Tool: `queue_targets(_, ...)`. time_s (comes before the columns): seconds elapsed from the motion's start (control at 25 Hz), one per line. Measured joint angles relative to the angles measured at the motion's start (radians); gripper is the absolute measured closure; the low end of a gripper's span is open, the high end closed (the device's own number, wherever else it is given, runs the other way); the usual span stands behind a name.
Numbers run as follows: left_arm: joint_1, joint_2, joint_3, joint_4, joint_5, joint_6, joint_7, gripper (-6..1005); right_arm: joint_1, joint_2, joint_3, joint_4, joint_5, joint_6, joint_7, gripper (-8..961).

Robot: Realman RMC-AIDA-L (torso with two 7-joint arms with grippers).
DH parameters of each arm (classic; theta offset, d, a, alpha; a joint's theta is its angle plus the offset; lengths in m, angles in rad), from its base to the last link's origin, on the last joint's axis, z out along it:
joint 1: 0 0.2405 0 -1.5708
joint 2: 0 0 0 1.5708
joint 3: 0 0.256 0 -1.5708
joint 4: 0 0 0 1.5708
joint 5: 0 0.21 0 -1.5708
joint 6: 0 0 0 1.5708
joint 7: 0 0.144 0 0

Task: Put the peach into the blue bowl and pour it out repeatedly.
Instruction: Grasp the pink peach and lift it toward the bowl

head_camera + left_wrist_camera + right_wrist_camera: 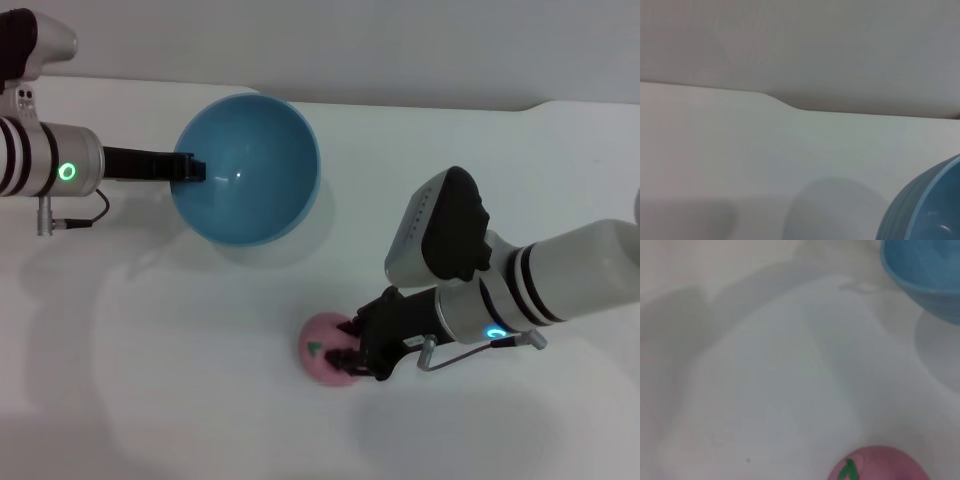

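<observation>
The small round dusty-pink peach (325, 348) with its little green stem mark lies on the white table (180, 400), in front of me and a little to my right. My right gripper (352, 348) is at the peach's right side; its black fingers (350, 326) are both over the right part of the fruit, touching it, so I hold them narrow at the peach. The peach rests low on the table surface. In my right wrist view only the top of the peach (879, 465) with the green mark shows at the edge, and the bowl's rim (910, 282) is farther away.

The round, deep, glossy sky-blue bowl (247, 168) is well apart from the peach, farther back and to my left. It is tilted, its opening turned toward my head camera, so I see the smooth inside. My left gripper (190, 168) reaches from the left and clamps the bowl's left rim with its dark fingers. In my left wrist view one part of the bowl's blue wall (920, 210) shows in the corner, above the white table, and a grey wall (800, 45) stands behind.
</observation>
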Motion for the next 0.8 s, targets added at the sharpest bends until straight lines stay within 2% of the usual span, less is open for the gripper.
queue_targets(0.2, -0.003, 0.002, 0.0, 0.001, 0.0, -0.002, 0.002, 1001, -0.027, -0.006, 0.043, -0.029, 0.001, -0.013, 0.0, 593)
queue_targets(0.4, -0.004, 0.002, 0.0, 0.001, 0.001, -0.019, 0.003, 1000, -0.088, -0.019, 0.187, -0.069, -0.004, -0.101, -0.008, 765)
queue_targets(0.56, -0.01, 0.001, 0.008, 0.0, 0.002, -0.026, 0.003, 1000, -0.171, -0.033, 0.384, -0.112, -0.008, -0.219, -0.06, 851)
queue_targets(0.68, -0.023, 0.0, 0.011, -0.006, 0.009, -0.024, 0.004, 1000, -0.25, -0.032, 0.565, -0.152, -0.009, -0.329, -0.131, 890)
queue_targets(0.8, -0.043, -0.011, 0.013, -0.008, 0.049, -0.009, -0.001, 1000, -0.31, -0.027, 0.742, -0.183, -0.009, -0.439, -0.181, 904)
